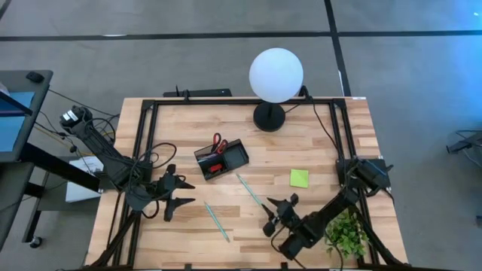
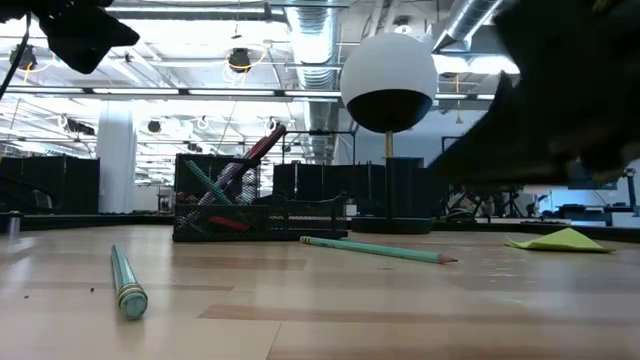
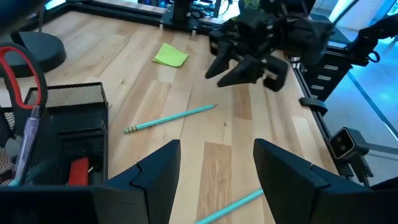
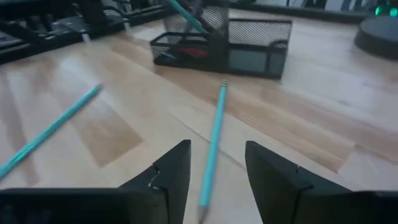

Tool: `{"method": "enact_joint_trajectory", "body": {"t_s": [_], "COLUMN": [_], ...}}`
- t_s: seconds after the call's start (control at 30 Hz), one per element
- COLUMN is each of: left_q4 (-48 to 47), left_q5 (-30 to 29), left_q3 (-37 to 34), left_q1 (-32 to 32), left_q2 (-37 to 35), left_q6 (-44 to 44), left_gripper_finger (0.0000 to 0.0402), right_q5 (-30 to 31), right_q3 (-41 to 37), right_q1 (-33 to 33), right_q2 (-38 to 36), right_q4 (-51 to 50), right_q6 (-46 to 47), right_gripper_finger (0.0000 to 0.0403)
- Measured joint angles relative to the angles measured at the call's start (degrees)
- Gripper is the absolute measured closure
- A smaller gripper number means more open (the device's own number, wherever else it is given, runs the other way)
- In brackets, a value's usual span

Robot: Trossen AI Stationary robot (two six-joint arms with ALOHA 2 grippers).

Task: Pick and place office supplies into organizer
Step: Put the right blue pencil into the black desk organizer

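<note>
while the right gripper hovers with jaws parted over a teal pencil, seemingly lining up a grasp, the left gripper waits released beside the organizer.

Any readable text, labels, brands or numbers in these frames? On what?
None readable.
Mesh organizer: no label visible.
Teal pencils: no print legible.
Lime-green sticky pad: blank.
Globe lamp: unmarked.
</note>
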Motion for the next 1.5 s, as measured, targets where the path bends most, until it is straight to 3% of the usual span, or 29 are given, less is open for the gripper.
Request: {"method": "enact_joint_trajectory", "body": {"t_s": [0.47,0.67,0.8,1.13,1.33,1.5], "left_q4": [-0.02,-0.19,-1.32,-2.60,-2.69,-2.69], "left_q5": [-0.08,-0.07,-0.12,-2.23,-3.17,-3.25], "left_q3": [0.01,0.01,0.00,0.00,0.00,0.00], "left_q1": [-0.01,-0.01,0.00,0.00,0.00,0.00], "left_q2": [0.00,0.00,0.01,0.00,0.02,0.02], "left_q6": [1.10,1.35,1.31,1.31,1.31,1.31], "left_gripper_finger": [0.0203,0.0203,0.0203,0.0203,0.0203,0.0203], "right_q5": [-5.25,-6.28,-3.64,-2.33,-7.15,-8.69], "right_q3": [-4.72,-4.25,-3.39,-2.30,-1.91,-1.37], "right_q1": [-2.78,-4.04,-4.04,-4.01,-4.48,-5.19], "right_q2": [0.02,5.42,8.83,11.84,8.83,8.57], "right_q4": [16.21,20.56,23.91,23.58,21.82,14.31], "right_q6": [-10.71,-10.46,-11.67,-12.21,-17.73,-3.91], "right_gripper_finger": [0.0262,0.0264,0.0264,0.0270,0.0271,0.0282]}}
